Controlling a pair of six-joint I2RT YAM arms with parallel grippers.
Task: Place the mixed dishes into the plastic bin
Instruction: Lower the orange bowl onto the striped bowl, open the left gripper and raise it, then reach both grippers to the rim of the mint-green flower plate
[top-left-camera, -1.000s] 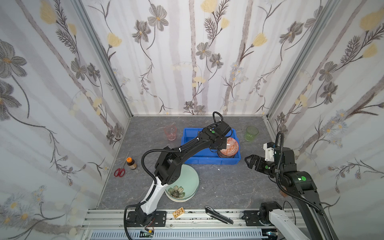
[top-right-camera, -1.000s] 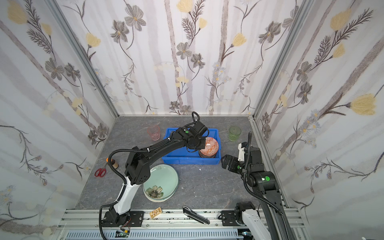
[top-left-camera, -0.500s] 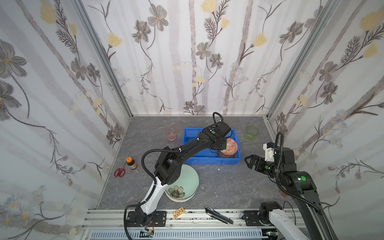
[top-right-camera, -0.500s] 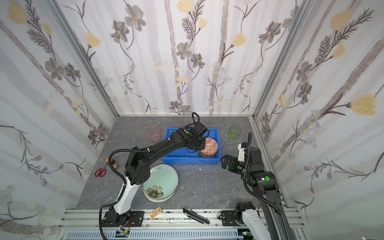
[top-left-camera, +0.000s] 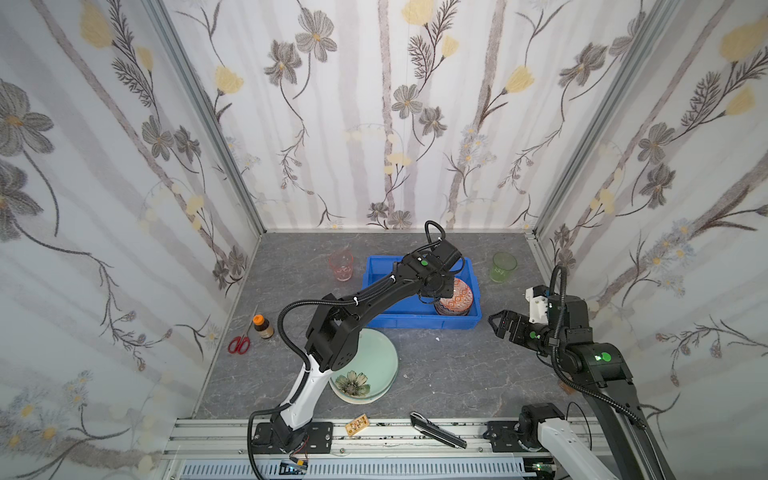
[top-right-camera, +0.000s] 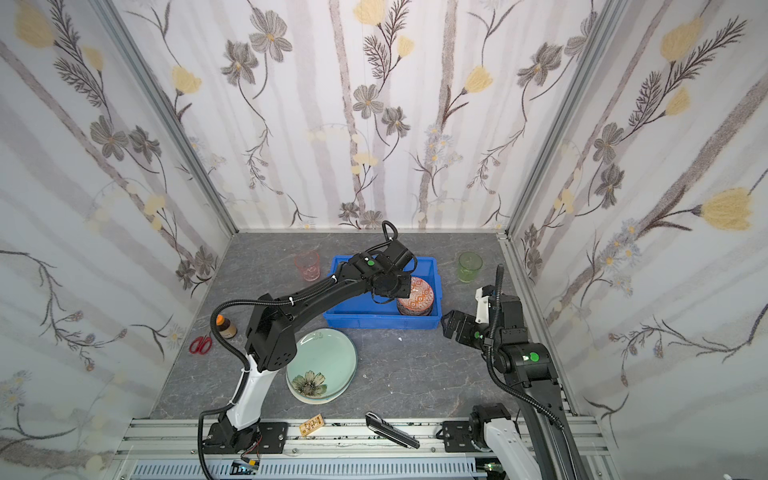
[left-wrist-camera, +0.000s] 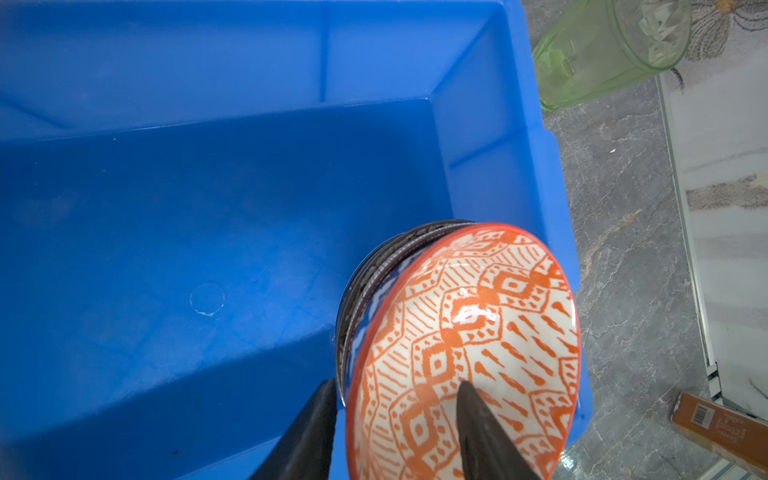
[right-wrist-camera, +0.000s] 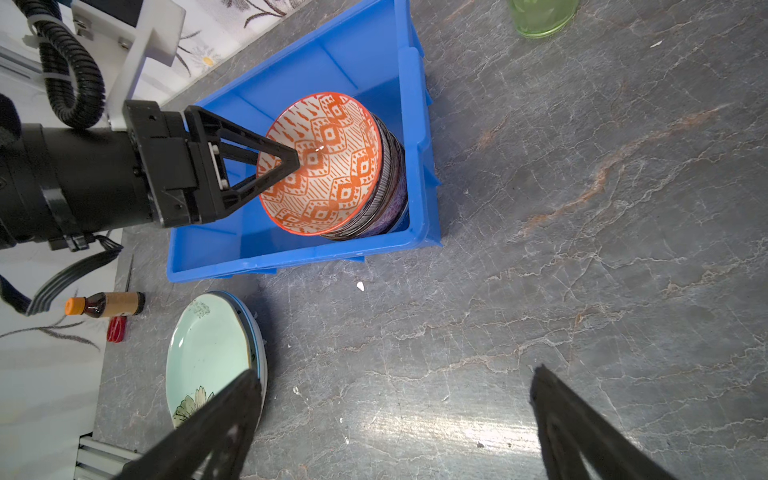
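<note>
Orange bowl (left-wrist-camera: 478, 332) rests in blue bin (left-wrist-camera: 208, 187); my left tool (left-wrist-camera: 397, 381) straddles its rim, jaws parted; right tool (right-wrist-camera: 397, 370) open wide.

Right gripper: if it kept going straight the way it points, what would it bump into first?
Probably the grey tabletop short of the blue plastic bin, as the right gripper tilts downward. Depth is unclear; it might reach the bin's wall.

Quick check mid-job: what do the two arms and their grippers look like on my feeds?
They match. The left arm and right arm each have black links, a white lowest link, a green dot and a ribbed black cable hose. The left gripper and right gripper have black, open-framed triangular fingers. A white bracket sits at the wrist.
</note>
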